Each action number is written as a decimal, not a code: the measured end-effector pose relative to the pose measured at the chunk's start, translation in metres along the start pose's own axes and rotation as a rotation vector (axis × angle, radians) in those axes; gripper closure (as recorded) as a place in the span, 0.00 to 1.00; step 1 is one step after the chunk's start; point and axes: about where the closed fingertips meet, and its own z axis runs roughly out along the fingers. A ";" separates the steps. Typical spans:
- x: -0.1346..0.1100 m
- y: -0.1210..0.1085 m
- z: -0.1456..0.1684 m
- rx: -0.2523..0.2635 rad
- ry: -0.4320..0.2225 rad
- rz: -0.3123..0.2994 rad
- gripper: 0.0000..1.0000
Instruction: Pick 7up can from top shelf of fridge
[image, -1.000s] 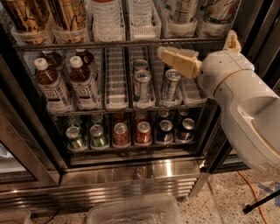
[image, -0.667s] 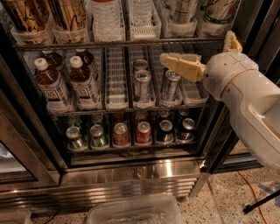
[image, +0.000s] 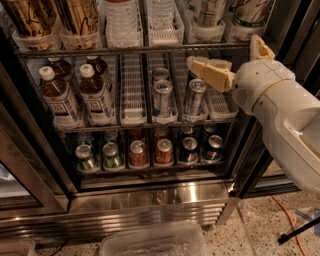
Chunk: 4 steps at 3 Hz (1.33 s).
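The 7up can (image: 208, 11) stands upright at the right end of the top shelf (image: 145, 50) of the fridge (image: 150, 199), its long axis vertical and its top cut off by the frame edge; a similar can (image: 248, 10) stands just beside it. The gripper (image: 226, 52) hangs lower, in front of the rack of slim cans (image: 162, 97). Its fingers (image: 210, 74) are spread and empty. Judgement: the can lies above and behind the fingers, so the move needs a lift, then a reach inward.
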 end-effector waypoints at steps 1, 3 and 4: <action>0.000 0.000 0.000 0.000 0.000 0.000 0.30; -0.002 0.002 0.003 -0.010 -0.005 -0.006 0.35; -0.009 0.002 0.009 -0.022 -0.020 -0.018 0.28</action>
